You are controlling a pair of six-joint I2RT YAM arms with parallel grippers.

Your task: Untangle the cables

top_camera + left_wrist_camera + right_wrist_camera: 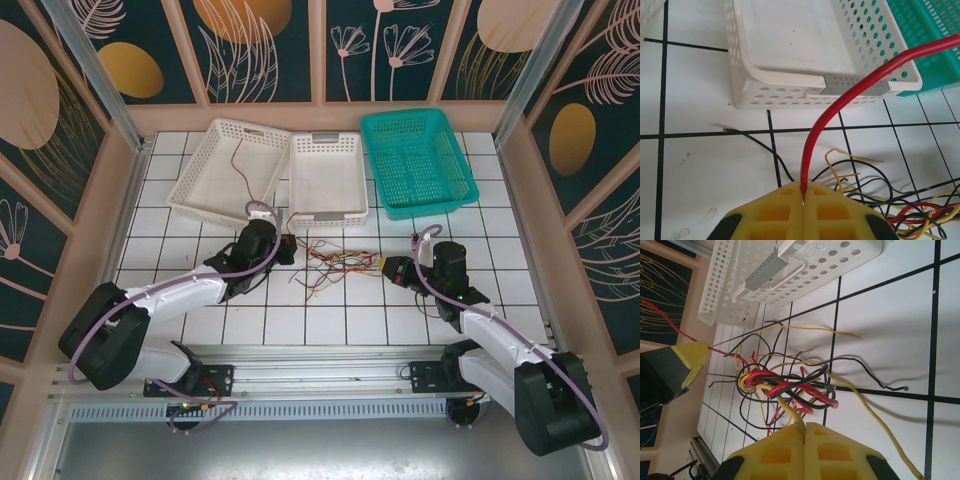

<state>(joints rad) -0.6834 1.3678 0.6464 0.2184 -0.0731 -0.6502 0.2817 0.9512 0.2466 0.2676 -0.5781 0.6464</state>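
Observation:
The cables lie as a red, black and yellow tangle on the white tiles between my two grippers. My left gripper sits at the tangle's left side. In the left wrist view, the left gripper is shut on a red cable that arcs up and to the right. My right gripper is at the tangle's right side. Seen from the right wrist, the right gripper is shut on a yellow cable leading into the knot. One more red cable lies in the left white basket.
Three baskets stand in a row behind the tangle: the left white basket, a middle white basket and a teal basket. Patterned walls close in the tiled table on three sides.

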